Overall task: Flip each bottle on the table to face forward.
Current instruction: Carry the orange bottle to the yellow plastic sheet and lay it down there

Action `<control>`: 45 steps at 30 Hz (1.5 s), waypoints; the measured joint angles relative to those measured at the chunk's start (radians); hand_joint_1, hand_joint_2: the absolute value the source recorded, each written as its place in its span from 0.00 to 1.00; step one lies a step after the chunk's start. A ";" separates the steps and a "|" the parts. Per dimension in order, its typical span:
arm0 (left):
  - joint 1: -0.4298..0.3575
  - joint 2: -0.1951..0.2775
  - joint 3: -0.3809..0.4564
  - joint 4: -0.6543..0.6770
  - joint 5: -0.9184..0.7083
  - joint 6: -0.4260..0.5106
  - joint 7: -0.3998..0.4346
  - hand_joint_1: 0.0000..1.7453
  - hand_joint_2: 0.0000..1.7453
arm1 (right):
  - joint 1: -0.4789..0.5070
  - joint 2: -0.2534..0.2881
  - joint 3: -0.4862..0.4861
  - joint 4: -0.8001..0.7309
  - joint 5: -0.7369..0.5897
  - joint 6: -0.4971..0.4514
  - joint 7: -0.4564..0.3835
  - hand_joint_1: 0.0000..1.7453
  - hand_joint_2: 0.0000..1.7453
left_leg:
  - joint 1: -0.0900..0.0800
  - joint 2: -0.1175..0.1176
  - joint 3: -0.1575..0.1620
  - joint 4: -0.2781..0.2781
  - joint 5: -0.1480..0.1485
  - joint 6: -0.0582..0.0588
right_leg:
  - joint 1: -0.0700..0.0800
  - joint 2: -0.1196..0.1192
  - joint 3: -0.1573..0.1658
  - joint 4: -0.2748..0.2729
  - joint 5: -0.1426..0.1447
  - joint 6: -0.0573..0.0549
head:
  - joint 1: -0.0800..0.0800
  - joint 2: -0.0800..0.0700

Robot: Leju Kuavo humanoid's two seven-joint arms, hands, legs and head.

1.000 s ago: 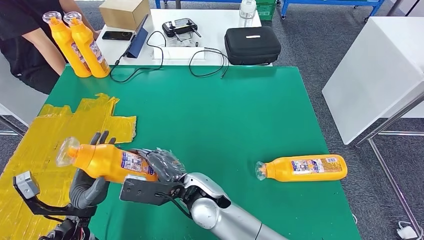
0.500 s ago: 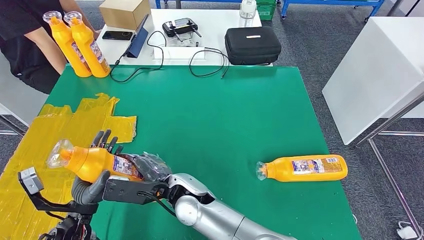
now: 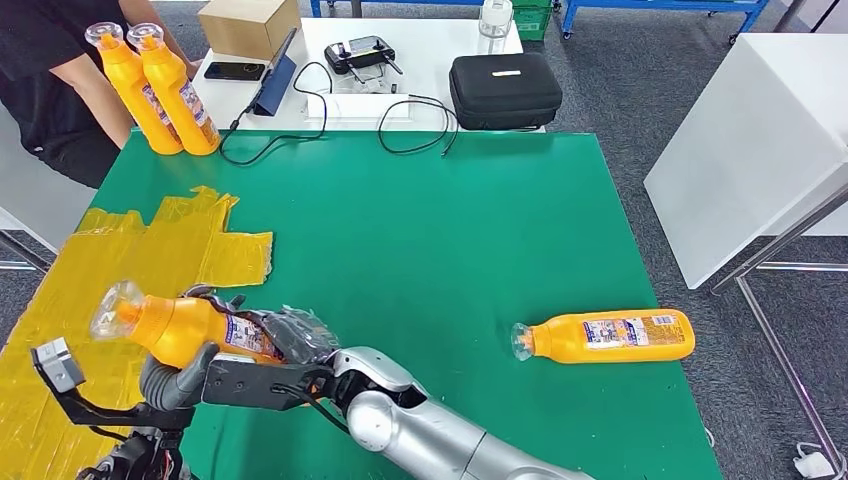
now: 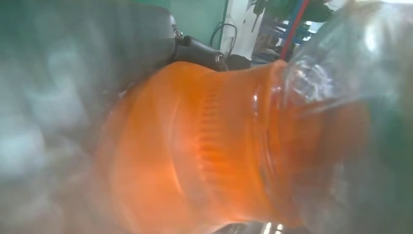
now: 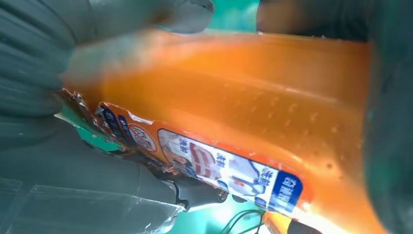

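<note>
Bottle (image 3: 195, 328) hangs above the near left part of the green bench (image 3: 420, 230), tilted, held by both sides: left robot hand (image 3: 172, 378) curls under its neck end, right robot hand (image 3: 300, 335) wraps the label end. If one hand lets go too early, I think it can roll or fall. Second bottle (image 3: 605, 336) lies near the right edge

head view high, facing forward-down over the green table (image 3: 480, 230), 2 wrist views pressed close – all share the held bottle (image 3: 190, 328)

Green table (image 3: 480, 230) on grey carpet (image 3: 640, 90) — white tables (image 3: 420, 45) behind, right.
</note>
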 joint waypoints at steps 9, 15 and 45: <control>0.001 -0.008 -0.001 -0.007 -0.169 0.092 -0.054 1.00 1.00 | 0.017 -0.015 -0.009 -0.010 0.031 -0.057 0.002 0.00 0.00 | 0.000 -0.001 0.000 0.000 0.000 0.000 | 0.000 0.000 0.000 0.000 0.000 0.000 | 0.000 0.000; -0.004 -0.022 0.022 -0.061 -0.697 0.448 -0.128 1.00 1.00 | 0.157 -0.116 -0.137 -0.225 0.129 -0.097 0.012 0.00 0.00 | -0.001 -0.001 -0.001 0.000 0.000 0.000 | 0.000 -0.001 0.000 0.000 0.000 0.000 | 0.000 0.000; -0.006 0.065 0.014 0.187 -2.086 0.940 0.149 1.00 1.00 | 0.400 -0.297 -0.368 -0.727 0.113 -0.018 -0.055 0.00 0.00 | 0.000 0.000 0.000 0.000 0.000 0.000 | 0.000 -0.001 0.000 0.000 0.000 0.000 | 0.000 0.000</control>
